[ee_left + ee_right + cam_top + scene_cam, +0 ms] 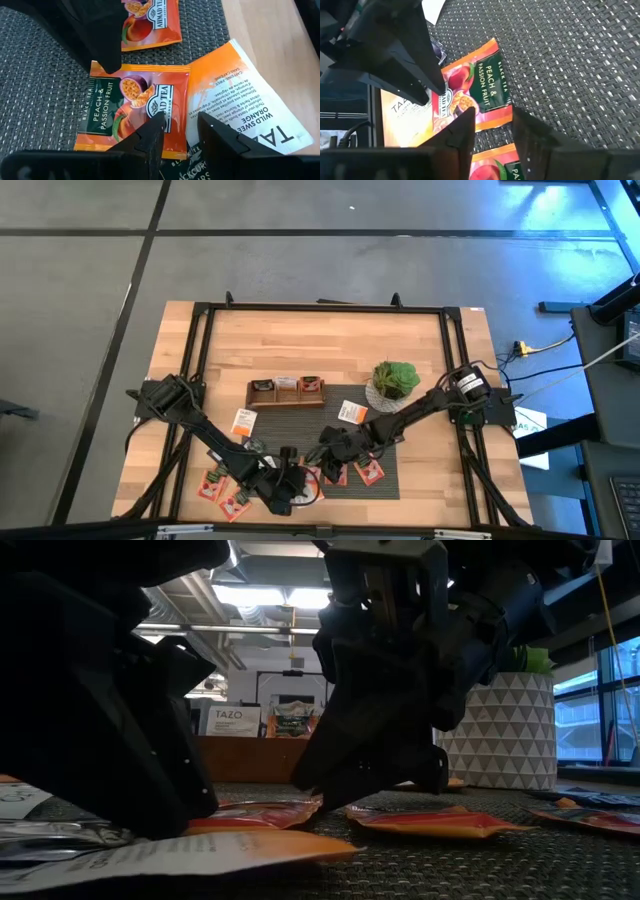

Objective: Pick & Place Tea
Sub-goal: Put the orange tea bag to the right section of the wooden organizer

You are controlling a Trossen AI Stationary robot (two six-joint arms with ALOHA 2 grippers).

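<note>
High view looks straight down; low view sits at mat [330, 442] level; both wrists closely share one sachet [132, 112].

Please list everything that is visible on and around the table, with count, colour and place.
table: one, light wood, under everything.
mat: one, dark grey woven, table front centre.
tray: one, wooden, three compartments with sachets inside, on the back left of the mat.
plant: one, green, white patterned pot, right of the tray.
orange sachets: several, on the mat and the wood at the front; exact count hidden by the arms.
white sachets: at least three, white with orange, around the mat.
left gripper: dark, open over an orange sachet.
right gripper: dark, beside it, over the same sachet.
</note>
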